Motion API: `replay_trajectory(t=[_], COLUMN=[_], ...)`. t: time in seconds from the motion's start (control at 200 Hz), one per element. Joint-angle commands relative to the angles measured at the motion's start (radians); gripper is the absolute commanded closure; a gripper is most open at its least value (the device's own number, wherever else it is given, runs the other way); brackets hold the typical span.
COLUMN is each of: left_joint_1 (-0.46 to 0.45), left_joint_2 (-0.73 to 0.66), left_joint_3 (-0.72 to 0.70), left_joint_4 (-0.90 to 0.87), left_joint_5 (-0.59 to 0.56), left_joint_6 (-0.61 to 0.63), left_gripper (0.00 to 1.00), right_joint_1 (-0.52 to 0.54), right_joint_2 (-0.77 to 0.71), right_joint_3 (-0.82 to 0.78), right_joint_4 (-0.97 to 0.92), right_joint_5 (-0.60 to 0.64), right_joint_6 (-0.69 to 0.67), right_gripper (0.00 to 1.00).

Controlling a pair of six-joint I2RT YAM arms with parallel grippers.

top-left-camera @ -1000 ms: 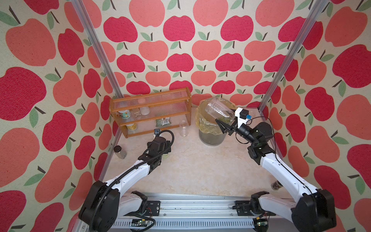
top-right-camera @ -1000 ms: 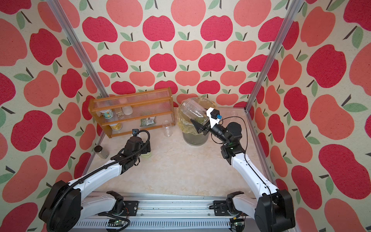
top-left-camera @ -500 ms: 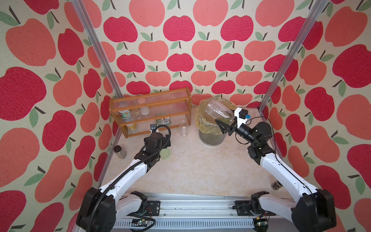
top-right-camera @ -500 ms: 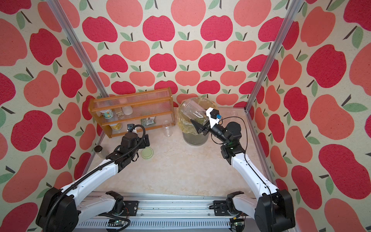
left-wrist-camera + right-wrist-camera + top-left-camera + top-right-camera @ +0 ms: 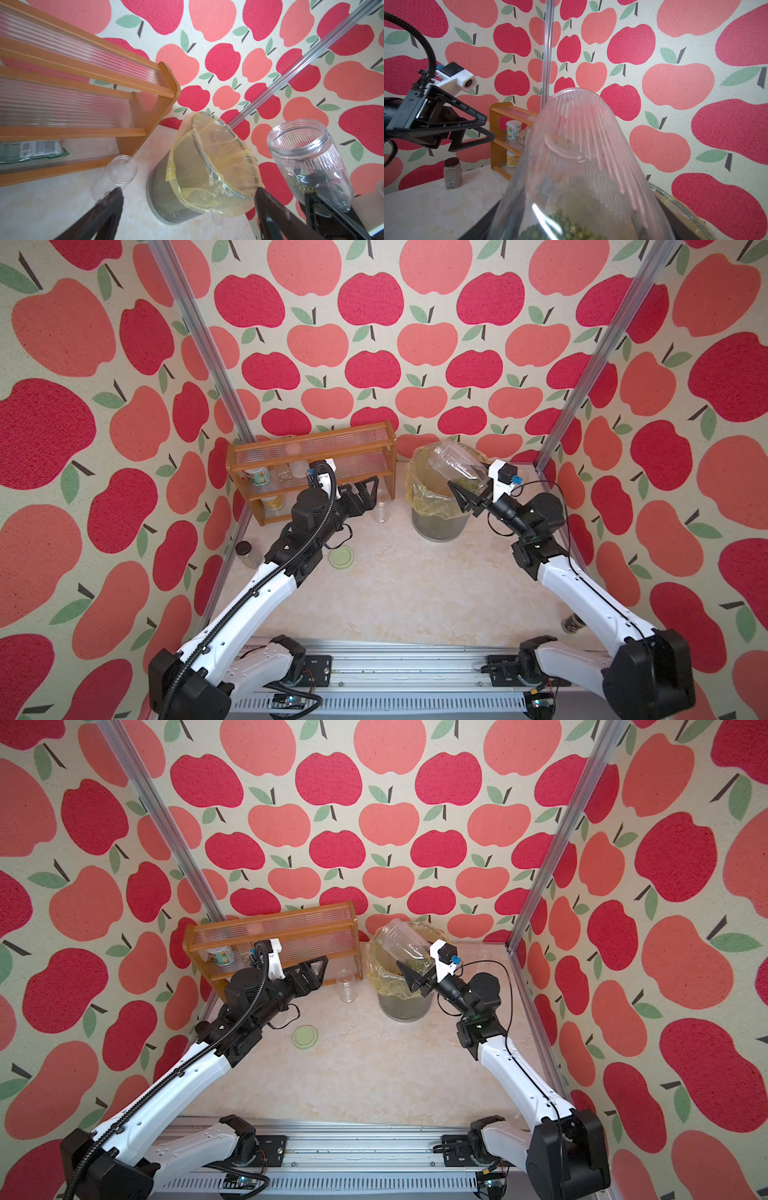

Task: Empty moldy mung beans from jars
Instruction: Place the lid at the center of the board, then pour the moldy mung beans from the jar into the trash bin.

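Pouring step, I reckon: my right gripper clamps the jar over the bin at one o'clock, mung beans pooled at its base; left gripper gapes empty. Next I'd tip the mouth downward

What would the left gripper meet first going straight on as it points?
Probably the mesh bin, centred ahead of the left gripper in its wrist view; the small clear jar sits just aside, though depth is unclear.

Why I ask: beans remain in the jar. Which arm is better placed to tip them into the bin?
Right. The right gripper holds the jar above the bin, beans at its base. The left gripper is open and empty near the rack.
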Motion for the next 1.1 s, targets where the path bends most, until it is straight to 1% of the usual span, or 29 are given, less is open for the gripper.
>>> replay_trajectory(t=[0.0,0.185,0.32,0.51,0.635,0.69,0.79,0.995,1.09], left_joint_1=[-0.034,-0.089,-0.102,-0.116,-0.123,-0.127,-0.133,-0.147,-0.146], left_joint_2=[0.069,0.170,0.252,0.354,0.407,0.421,0.438,0.450,0.472], left_joint_3=[0.069,0.148,0.181,0.232,0.283,0.299,0.310,0.338,0.349], left_joint_4=[0.150,0.293,0.416,0.512,0.525,0.507,0.526,0.502,0.512], left_joint_5=[0.089,0.101,0.146,0.201,0.266,0.267,0.278,0.290,0.295], left_joint_6=[-0.083,-0.065,-0.106,-0.149,-0.159,-0.160,-0.167,-0.147,-0.175], left_gripper=[0.00,0.00,0.00,0.00,0.00,0.00,0.00,0.00,0.00], right_joint_1=[-0.006,-0.006,-0.007,-0.009,-0.010,-0.011,-0.012,-0.018,-0.018], right_joint_2=[-0.009,-0.007,-0.013,-0.008,0.008,0.018,0.038,0.080,0.093], right_joint_3=[0.018,0.013,0.013,0.020,0.022,0.028,0.034,0.041,0.041], right_joint_4=[0.136,0.159,0.151,0.137,0.159,0.165,0.176,0.226,0.267], right_joint_5=[0.012,0.002,0.013,0.009,0.004,-0.008,-0.003,-0.020,-0.030], right_joint_6=[0.026,0.037,0.035,0.032,0.042,0.050,0.060,0.092,0.122], right_gripper=[0.59,0.59,0.59,0.59,0.59,0.59,0.59,0.59,0.59])
